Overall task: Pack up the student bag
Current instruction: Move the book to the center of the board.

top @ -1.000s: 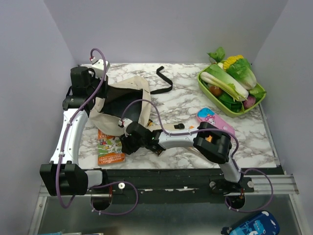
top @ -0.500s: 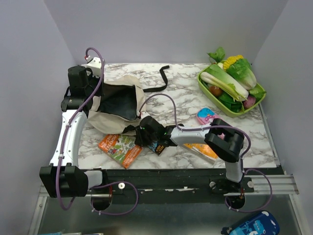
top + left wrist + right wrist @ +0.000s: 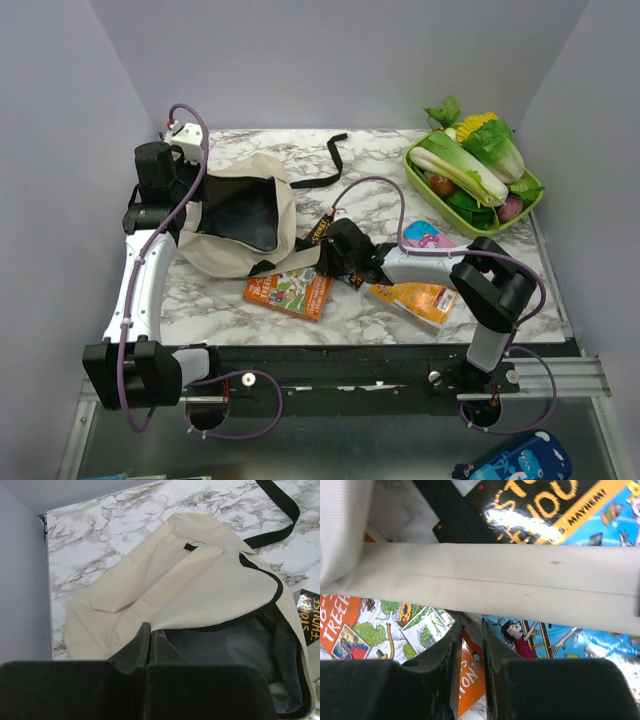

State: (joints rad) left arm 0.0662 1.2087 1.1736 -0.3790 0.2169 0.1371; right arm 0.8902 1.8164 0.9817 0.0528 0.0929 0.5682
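The student bag [image 3: 232,255], cream with dark lining, lies open at the table's left; in the left wrist view [image 3: 150,575] its mouth gapes to the right. My left gripper [image 3: 190,207] is shut on the bag's rim, with the fabric edge pinched between the fingers [image 3: 149,630]. My right gripper [image 3: 327,263] is shut on the edge of an orange picture book [image 3: 290,292], just right of the bag. In the right wrist view the gripper [image 3: 470,626] pinches that book [image 3: 469,685] under the bag's long beige strap [image 3: 495,580].
A black-covered book [image 3: 320,231] lies by the bag's mouth. A yellow-orange book [image 3: 415,299] and a pink book [image 3: 428,238] lie to the right. A green tray [image 3: 536,208] of vegetables stands at the back right. A black strap [image 3: 327,166] trails behind the bag.
My right gripper has swung right, dragging the orange book from the front left to the front of the bag. The left gripper has pulled the bag's rim slightly left.
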